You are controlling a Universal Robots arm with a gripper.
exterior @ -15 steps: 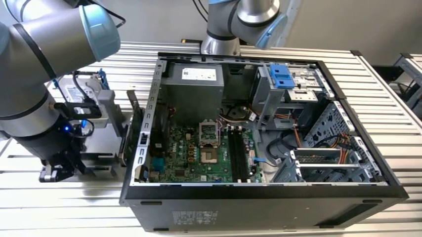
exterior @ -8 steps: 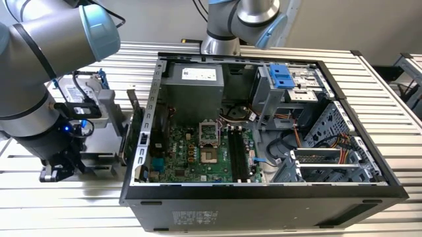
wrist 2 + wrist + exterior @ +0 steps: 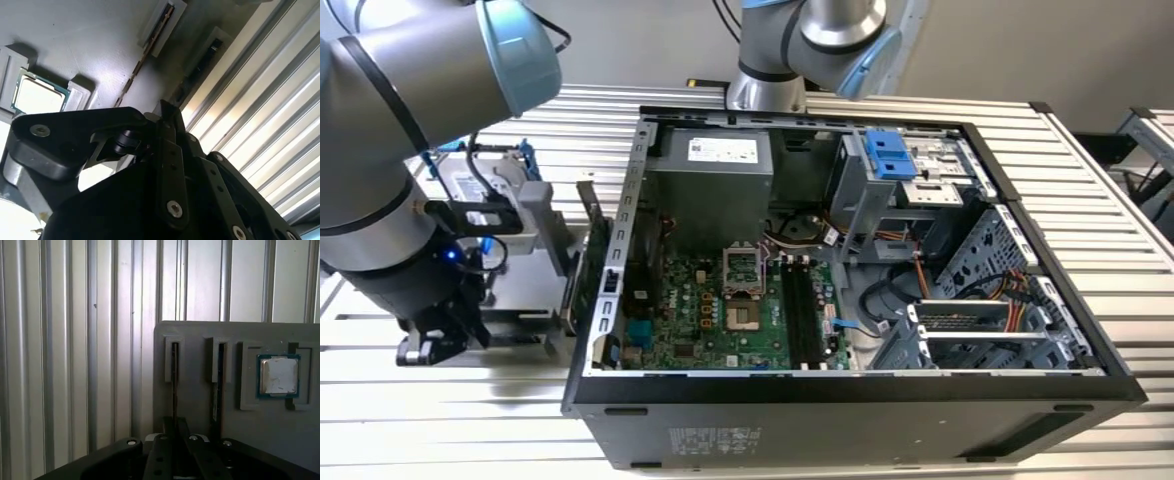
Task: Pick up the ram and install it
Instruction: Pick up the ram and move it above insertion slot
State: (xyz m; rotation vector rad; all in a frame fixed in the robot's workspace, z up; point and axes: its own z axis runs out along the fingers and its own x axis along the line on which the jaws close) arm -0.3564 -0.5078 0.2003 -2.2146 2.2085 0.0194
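Gripper [image 3: 175,422] is set at the near end of the ram [image 3: 174,370], which is stood on edge in the grey tray's [image 3: 195,330] edge-most slot. Whether the jaws are closed on it cannot be told. Bare ribbed tabletop [image 3: 75,340] is seen beyond the tray's edges.

The arm [image 3: 400,150] is seen folded downward, the wrist [image 3: 447,225] carried directly above the gripper [image 3: 430,348], which is held low and apparently pointed straight down.
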